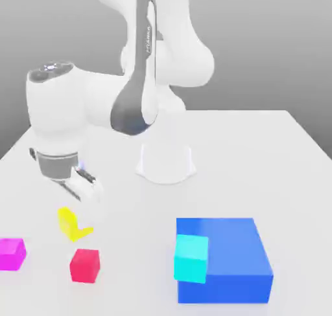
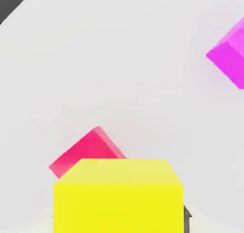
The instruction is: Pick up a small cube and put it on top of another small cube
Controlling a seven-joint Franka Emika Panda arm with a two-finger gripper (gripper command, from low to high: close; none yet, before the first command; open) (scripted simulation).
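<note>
The small yellow cube (image 1: pixel 70 223) hangs tilted just above the table at the exterior view's left, with my gripper (image 1: pixel 78 216) shut on it. In the hand view the yellow cube (image 2: pixel 118 196) looms close, with a dark fingertip edge beside it. A red cube (image 1: pixel 85 265) rests on the table just in front of and below the held cube; the red cube (image 2: pixel 86 151) also peeks out past the yellow one. A magenta cube (image 1: pixel 11 253) lies further to the left, and the magenta cube (image 2: pixel 228 55) is off to one side in the hand view.
A big blue block (image 1: pixel 227 256) stands at the front right, with a cyan cube (image 1: pixel 191 258) on top at its left front corner. The arm's white base (image 1: pixel 165 162) stands mid-table. The white table (image 1: pixel 259 153) stretches behind.
</note>
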